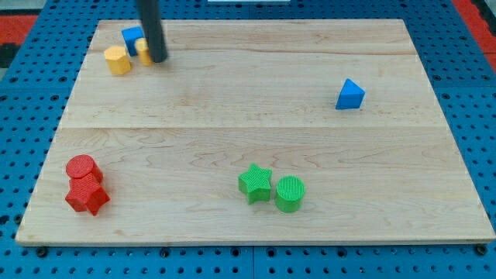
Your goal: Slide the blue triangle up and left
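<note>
My tip (158, 58) sat up in the view's top-left corner of the wooden board (248, 155), planted among a small cluster, and it was a bare rod end, with nothing to open or close and nothing in its hold. Right beside it, partly hidden behind the rod, was a yellow block (142, 51) whose shape I could not make out, with a blue block (132, 36) just above that and a yellow hexagonal block (118, 60) just to the view's left. Whether the rod was actually touching that hidden yellow piece, I could not tell.

And the blue triangle (349, 94)? Way over on the view's right, sitting alone in open wood, well apart from my tip. That was the whole story: the target was on 1 side, the rod on the other.

By my reading, the push had not begun. To send the triangle up and left, the tip would need to come around to its lower-right side, so a long crossing looked necessary.

Down below, 2 red blocks (85, 184) huddled touching at the view's bottom-left, a green star (255, 183) and green cylinder (290, 193) side by side near bottom centre, all clear of the likely path.
</note>
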Motion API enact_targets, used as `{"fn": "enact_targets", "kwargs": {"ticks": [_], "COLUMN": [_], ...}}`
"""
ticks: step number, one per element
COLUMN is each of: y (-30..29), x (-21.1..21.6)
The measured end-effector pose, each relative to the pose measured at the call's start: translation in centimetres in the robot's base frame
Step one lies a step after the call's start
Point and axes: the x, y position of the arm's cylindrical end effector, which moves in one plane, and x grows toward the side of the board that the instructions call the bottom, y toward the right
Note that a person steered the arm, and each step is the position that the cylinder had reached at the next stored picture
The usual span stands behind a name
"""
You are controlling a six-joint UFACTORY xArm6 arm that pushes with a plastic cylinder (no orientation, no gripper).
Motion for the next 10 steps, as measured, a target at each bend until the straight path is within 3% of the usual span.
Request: {"fn": "enact_targets", "kwargs": {"ticks": [1, 3, 4, 5, 6, 7, 8, 9, 10], "y": [7.8, 37.2, 43.1, 38.1, 28.7, 22.2, 15.4, 23.1, 24.1], "x": [1.3, 1.3, 8.3, 11.6, 9.6, 2.8, 0.0, -1.6, -2.9]}}
